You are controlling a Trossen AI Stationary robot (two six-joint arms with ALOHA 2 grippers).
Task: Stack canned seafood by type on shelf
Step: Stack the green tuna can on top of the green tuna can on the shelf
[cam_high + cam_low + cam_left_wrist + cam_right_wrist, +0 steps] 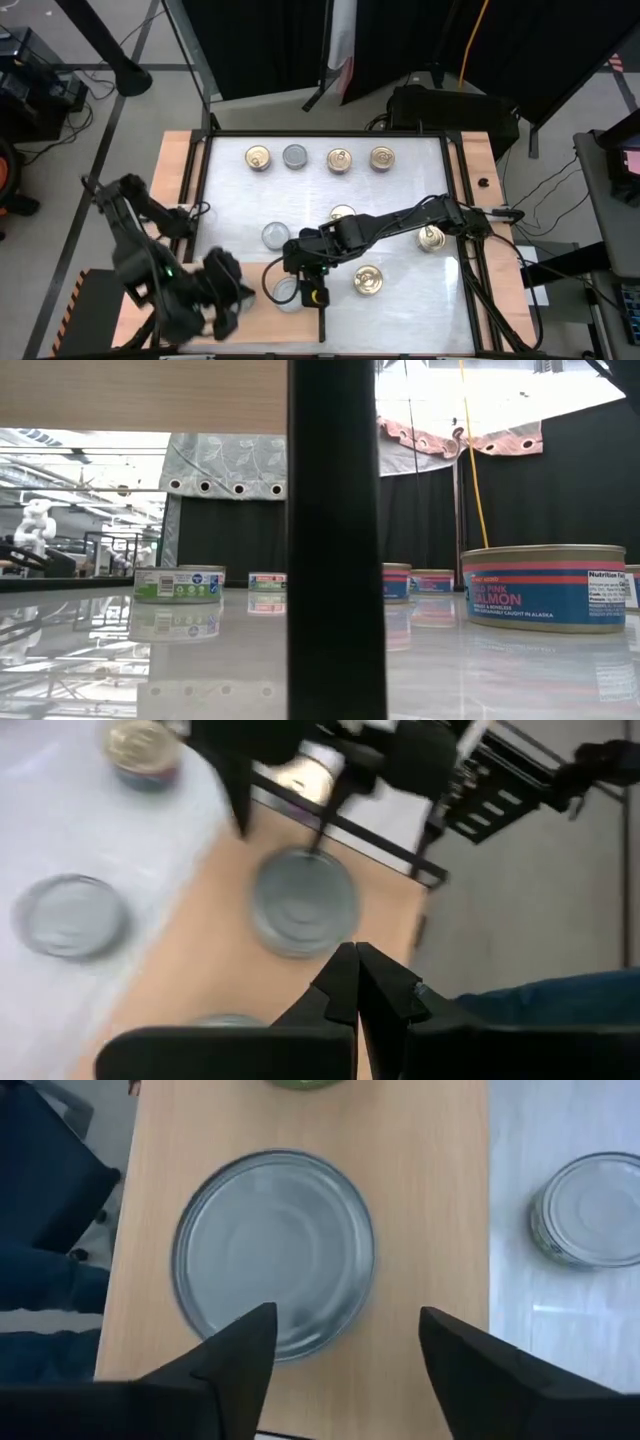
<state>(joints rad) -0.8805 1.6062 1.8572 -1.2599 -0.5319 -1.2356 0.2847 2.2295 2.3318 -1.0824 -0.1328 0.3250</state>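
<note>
A silver-lid tin (273, 1250) sits flat on the wooden shelf (430, 1200) along the table's near edge. My right gripper (345, 1350) stands open just over the tin's near side (285, 290); one finger is in front of the rim, the other over bare wood. My left gripper (357, 980) is shut and empty, in the air over the shelf's near left part (228, 300), short of that tin (303, 903). More canned seafood lies on the white top: a silver tin (276, 235) and gold-lid tins (367, 281), (432, 238). My right gripper has one finger (240, 1350) standing in front of the silver tin's rim (215, 1330); whether it touches the tin, I cannot tell. The tin sits flat on the shelf and is not between the two fingers.
A row of several tins (339, 159) stands at the table's far side, and one gold tin (341, 213) shows beside my right arm. In the low view a black post (335, 540) fills the middle, with a salmon tin (543, 588) to its right. Dark frame rails border the table.
</note>
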